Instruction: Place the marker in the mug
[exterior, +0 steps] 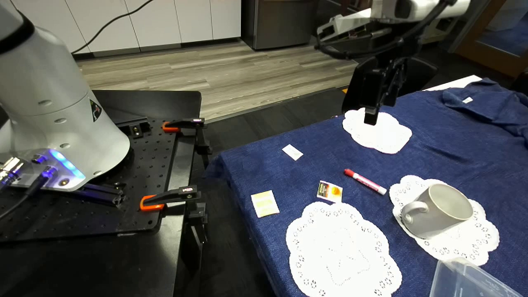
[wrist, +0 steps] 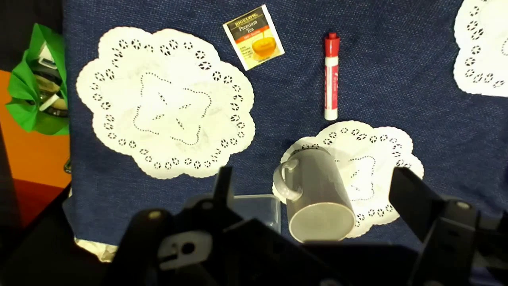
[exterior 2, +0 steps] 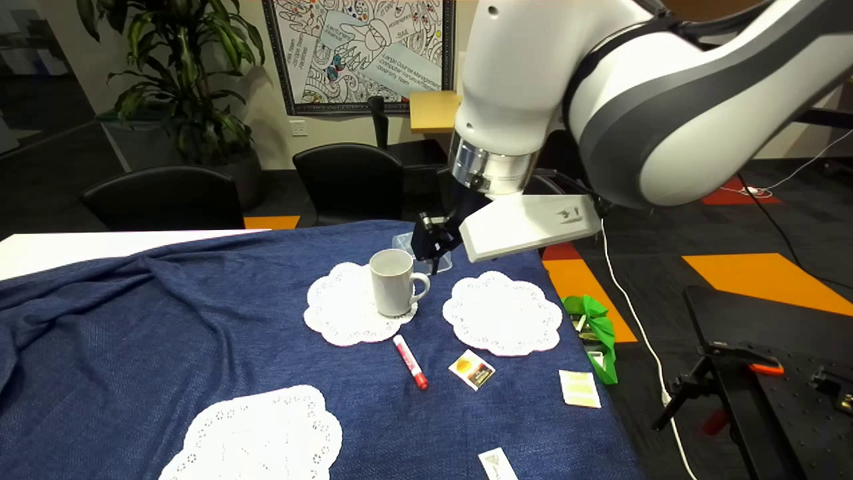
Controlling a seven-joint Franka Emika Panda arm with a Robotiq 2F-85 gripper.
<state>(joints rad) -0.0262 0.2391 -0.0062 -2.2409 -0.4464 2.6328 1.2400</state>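
The marker point(exterior: 365, 181) is red with a white end and lies flat on the blue cloth. It also shows in an exterior view point(exterior 2: 410, 363) and in the wrist view point(wrist: 331, 77), with its red cap pointing away from the mug. The pale grey mug point(exterior 2: 392, 288) stands upright on a doily, close to the marker's white end. It shows in the wrist view point(wrist: 317, 178) with its handle to the left, and in an exterior view point(exterior: 433, 212). My gripper point(wrist: 313, 171) is open and empty, its fingers wide apart, held above the table. In an exterior view the gripper point(exterior: 371, 117) is seen edge-on.
Lacy white doilies point(wrist: 166, 107) lie on the blue cloth point(exterior 2: 200, 320). A tea packet point(wrist: 256, 37), a yellow square point(exterior: 265, 203) and a small white packet point(exterior: 292, 152) lie nearby. A clear plastic container point(exterior: 470, 280) stands beside the mug. A green bag point(exterior 2: 596, 333) is beyond the table edge.
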